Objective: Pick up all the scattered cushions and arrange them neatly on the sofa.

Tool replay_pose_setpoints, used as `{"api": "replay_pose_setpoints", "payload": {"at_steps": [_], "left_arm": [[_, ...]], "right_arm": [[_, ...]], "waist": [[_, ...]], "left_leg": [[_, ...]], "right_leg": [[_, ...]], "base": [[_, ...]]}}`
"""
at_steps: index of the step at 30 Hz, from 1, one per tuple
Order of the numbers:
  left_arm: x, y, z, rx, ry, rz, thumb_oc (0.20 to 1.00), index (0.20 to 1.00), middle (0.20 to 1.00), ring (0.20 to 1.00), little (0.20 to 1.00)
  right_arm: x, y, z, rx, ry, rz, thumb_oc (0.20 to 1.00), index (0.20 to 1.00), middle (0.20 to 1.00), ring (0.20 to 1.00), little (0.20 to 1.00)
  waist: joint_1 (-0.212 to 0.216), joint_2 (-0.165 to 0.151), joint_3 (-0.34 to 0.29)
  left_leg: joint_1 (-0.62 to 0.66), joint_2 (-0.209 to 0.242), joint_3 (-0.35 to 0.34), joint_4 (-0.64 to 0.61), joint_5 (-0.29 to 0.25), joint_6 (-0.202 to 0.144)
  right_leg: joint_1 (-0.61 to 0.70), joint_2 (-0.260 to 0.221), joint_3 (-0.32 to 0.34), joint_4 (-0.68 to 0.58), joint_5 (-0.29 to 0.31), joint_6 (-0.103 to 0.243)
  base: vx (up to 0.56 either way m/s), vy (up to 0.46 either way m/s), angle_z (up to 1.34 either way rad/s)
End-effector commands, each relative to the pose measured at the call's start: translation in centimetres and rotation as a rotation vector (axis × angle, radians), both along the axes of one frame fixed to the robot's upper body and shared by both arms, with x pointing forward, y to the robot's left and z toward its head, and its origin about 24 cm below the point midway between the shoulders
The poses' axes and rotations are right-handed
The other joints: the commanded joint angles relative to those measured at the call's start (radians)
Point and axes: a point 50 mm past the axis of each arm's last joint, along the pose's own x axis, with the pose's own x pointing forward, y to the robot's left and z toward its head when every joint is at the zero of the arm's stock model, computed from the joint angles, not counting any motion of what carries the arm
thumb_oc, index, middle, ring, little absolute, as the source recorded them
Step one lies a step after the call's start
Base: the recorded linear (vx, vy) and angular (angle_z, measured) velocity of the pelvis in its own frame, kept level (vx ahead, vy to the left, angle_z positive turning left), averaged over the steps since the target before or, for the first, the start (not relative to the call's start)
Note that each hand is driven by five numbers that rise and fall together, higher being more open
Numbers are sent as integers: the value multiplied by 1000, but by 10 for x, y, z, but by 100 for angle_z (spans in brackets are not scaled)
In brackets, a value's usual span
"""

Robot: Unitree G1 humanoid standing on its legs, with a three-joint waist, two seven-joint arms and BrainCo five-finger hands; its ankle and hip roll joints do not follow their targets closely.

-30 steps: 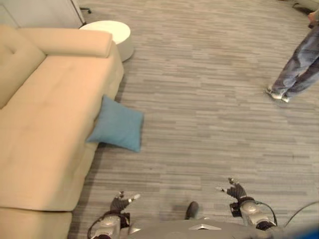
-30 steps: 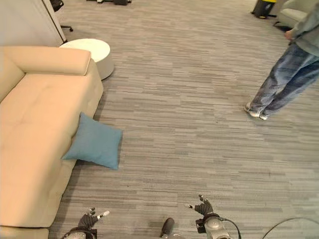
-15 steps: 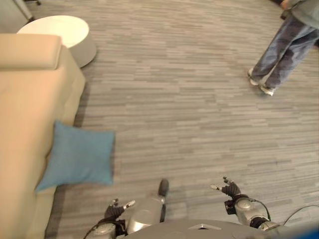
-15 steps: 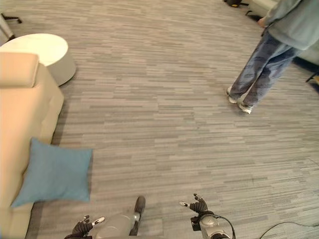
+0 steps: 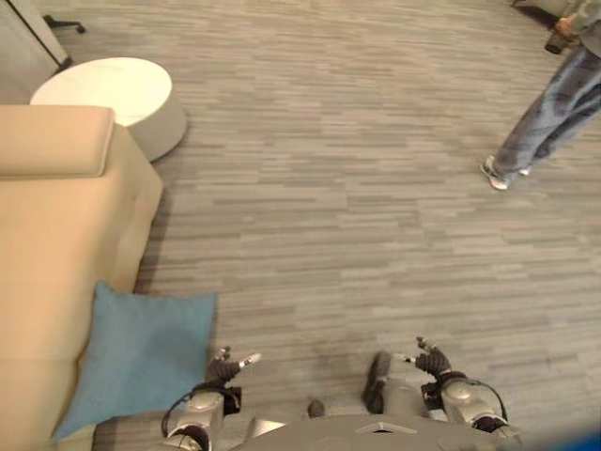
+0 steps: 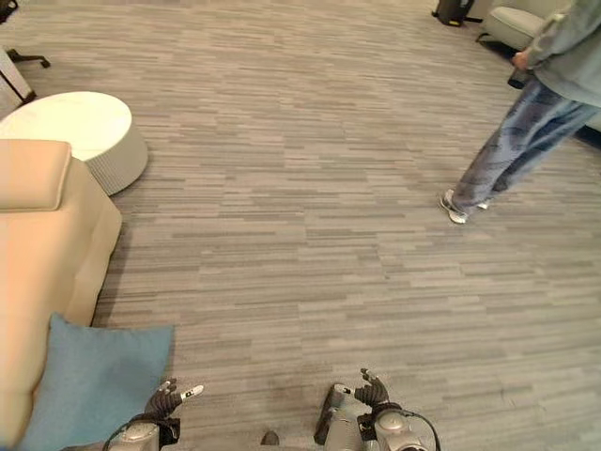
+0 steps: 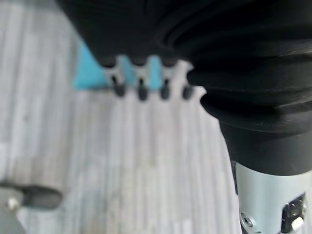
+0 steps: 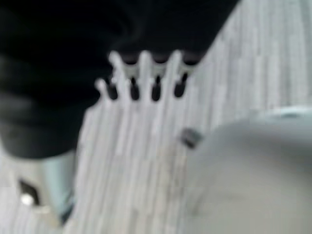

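Cushion: blue cushion (image 5: 141, 362) lies on the floor, propped against the front edge of the beige sofa (image 5: 56, 272), one corner up on the sofa's side.
Sofa: seat bare in the visible part; padded armrest (image 5: 52, 141) at its far end.
Left hand (image 5: 228, 368): empty, fingers straight and spread, held low just beside the cushion's near edge, not touching it.
Right hand (image 5: 427, 360): empty, fingers relaxed and spread, held low over the floor, well apart from the cushion.
Floor (image 5: 357, 207): grey striped planks.
Side table: round white table (image 5: 113, 94) stands just beyond the armrest.
Person: legs in jeans and pale shoes (image 6: 512, 155) at the far right, well apart from the sofa.
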Motion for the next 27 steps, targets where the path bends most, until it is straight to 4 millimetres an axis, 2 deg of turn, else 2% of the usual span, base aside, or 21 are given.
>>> {"api": "replay_pose_setpoints", "payload": {"at_steps": [1,2,3,4,5,6,8,9,11,12,13,15,17,19,20,21,23,24,25,26,27], "left_arm": [[20,-9,5,2,-53,-64,1000,1000,1000,1000,1000],[25,-12,6,-2,-63,-87,1000,1000,1000,1000,1000],[25,-12,6,-2,-63,-87,1000,1000,1000,1000,1000],[33,-15,9,-10,-93,-93,1000,1000,1000,1000,1000],[34,-15,9,-7,-92,-98,1000,1000,1000,1000,1000],[38,-17,11,-10,-105,-111,1000,1000,1000,1000,1000],[40,-18,12,-8,-112,-120,1000,1000,1000,1000,1000],[40,-18,12,-8,-113,-126,1000,1000,1000,1000,1000],[38,-18,11,-4,-107,-137,1000,1000,1000,1000,1000],[37,-17,11,-1,-104,-138,1000,1000,1000,1000,1000],[33,-18,9,-6,-87,-145,1000,1000,1000,1000,1000],[24,-11,7,2,-67,-113,1000,1000,1000,1000,1000],[25,-6,8,5,-75,-92,1000,1000,1000,1000,1000],[30,-7,10,0,-96,-98,1000,1000,1000,1000,1000],[34,-7,12,5,-106,-111,1000,1000,1000,1000,1000],[37,-8,13,8,-112,-126,1000,1000,1000,1000,1000],[41,-12,14,20,-115,-170,1000,1000,1000,1000,1000],[52,-18,18,15,-150,-195,1000,1000,1000,1000,1000],[55,-19,19,19,-158,-208,1000,1000,1000,1000,1000],[56,-22,19,16,-159,-216,1000,1000,1000,1000,1000],[56,-24,18,14,-155,-220,1000,1000,1000,1000,1000]], "right_arm": [[25,-18,15,-49,-111,-12,1000,1000,1000,1000,1000],[25,-21,16,-55,-120,-19,1000,1000,1000,1000,1000],[26,-21,16,-54,-121,-19,1000,1000,1000,1000,1000],[29,-23,18,-58,-139,-26,1000,1000,1000,1000,1000],[31,-23,19,-60,-145,-24,1000,1000,1000,1000,1000],[35,-25,22,-63,-158,-34,1000,1000,1000,1000,1000],[36,-26,23,-65,-164,-38,1000,1000,1000,1000,1000],[37,-27,24,-62,-174,-42,1000,1000,1000,1000,1000],[39,-27,25,-65,-187,-38,1000,1000,1000,1000,1000],[39,-27,26,-66,-191,-35,1000,1000,1000,1000,1000],[37,-27,24,-70,-176,-29,1000,1000,1000,1000,1000],[38,-21,23,-67,-174,8,1000,1000,1000,1000,1000],[39,-17,24,-59,-183,26,1000,1000,1000,1000,1000],[42,-15,25,-65,-189,40,1000,1000,1000,1000,1000],[44,-16,26,-70,-195,40,1000,1000,1000,1000,1000],[48,-17,28,-74,-207,40,1000,1000,1000,1000,1000],[51,-19,30,-84,-210,44,1000,1000,1000,1000,1000],[51,-22,31,-77,-220,29,1000,1000,1000,1000,1000],[51,-24,31,-74,-220,12,1000,1000,1000,1000,1000],[49,-27,31,-75,-213,-2,1000,1000,1000,1000,1000],[48,-29,31,-75,-215,-5,1000,1000,1000,1000,1000]], "waist": [[60,-38,17],[63,-39,27],[60,-42,25],[74,-54,44],[80,-52,50],[86,-51,55],[88,-53,54],[90,-54,48],[100,-49,37],[102,-44,31],[116,-44,19],[137,-56,16],[159,-56,21],[174,-40,21],[168,-29,21],[160,-17,24],[143,-9,12],[125,-9,2],[110,-5,-5],[104,-3,-8],[102,-5,-8]], "left_leg": [[-172,67,-35,187,56,-40],[-207,90,-4,273,73,-56],[-211,87,-7,272,77,-56],[-279,95,26,402,98,-67],[-300,110,55,435,94,-64],[-341,108,88,406,84,-61],[-360,103,104,375,76,-58],[-374,103,134,311,73,-51],[-399,99,201,205,108,-44],[-384,103,238,161,111,-53],[-385,90,291,122,142,-48],[-367,74,239,139,118,-42],[-342,51,193,138,101,-30],[-307,22,131,132,79,2],[-307,18,113,126,101,16],[-291,8,75,122,98,28],[-264,-6,24,117,88,35],[-237,-26,-73,121,93,26],[-226,-33,-125,114,97,22],[-220,-41,-162,114,98,17],[-214,-53,-218,125,104,14]], "right_leg": [[225,-20,-16,-166,68,77],[252,-13,-42,-174,55,60],[248,-16,-45,-174,56,60],[289,-9,-75,-192,39,42],[310,6,-85,-201,26,32],[333,16,-104,-215,7,30],[342,16,-120,-223,0,36],[349,19,-137,-231,-9,38],[365,34,-178,-244,-19,47],[379,51,-183,-249,-36,52],[386,60,-214,-233,-45,59],[391,47,-226,-194,-62,60],[392,29,-236,-112,-81,68],[362,-23,-253,45,-70,88],[338,-31,-254,92,-44,80],[312,-36,-212,163,-29,85],[281,-15,-113,165,-18,82],[247,30,32,61,-44,59],[223,47,103,6,-43,57],[217,47,132,-28,-33,59],[230,68,193,-65,-36,57]], "base": [[378,-209,91],[263,-161,101],[188,-160,92],[168,-136,94],[280,-179,79],[172,-88,40],[143,-31,19],[207,-17,24],[232,-25,56],[331,-4,116],[361,23,117],[294,88,47],[265,117,9],[201,195,70],[171,188,102],[141,132,110],[281,-10,155],[386,-146,148],[380,-155,119],[215,-102,195],[154,-73,248]]}}
